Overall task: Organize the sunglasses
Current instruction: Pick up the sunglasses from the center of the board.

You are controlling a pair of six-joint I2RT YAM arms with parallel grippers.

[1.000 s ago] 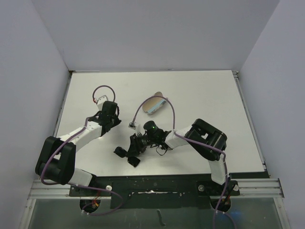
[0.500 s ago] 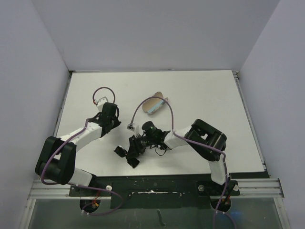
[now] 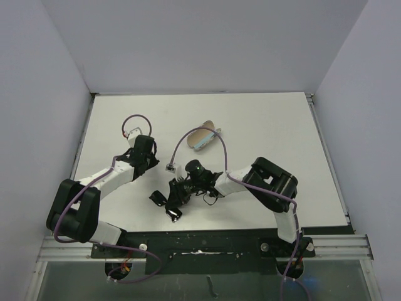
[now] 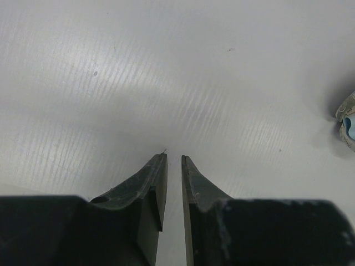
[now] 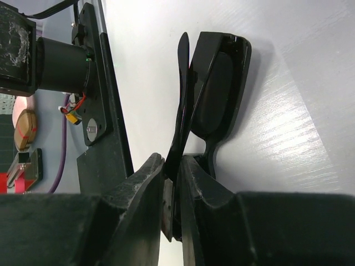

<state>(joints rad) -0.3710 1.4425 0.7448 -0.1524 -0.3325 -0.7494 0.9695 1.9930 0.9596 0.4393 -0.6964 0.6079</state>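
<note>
The black sunglasses point(image 5: 213, 88) are folded and pinched between my right gripper's point(image 5: 173, 163) fingers, just above the white table. In the top view they point(image 3: 166, 202) show at the near middle of the table under the right gripper point(image 3: 176, 195). The beige-grey oval case point(image 3: 202, 136) lies open at mid table, with a light blue cloth point(image 3: 204, 143) in it. Its edge shows at the right of the left wrist view point(image 4: 348, 119). My left gripper point(image 4: 173, 160) is nearly shut with nothing between its fingers, over bare table left of the case point(image 3: 143, 154).
The black front rail point(image 5: 102, 100) with its bolts runs close beside the sunglasses at the table's near edge. Purple cables point(image 3: 207, 133) loop over both arms. White walls close in the table on the left, back and right.
My right gripper has shifted slightly left and toward the near edge with the sunglasses in it. The left arm has barely moved.
</note>
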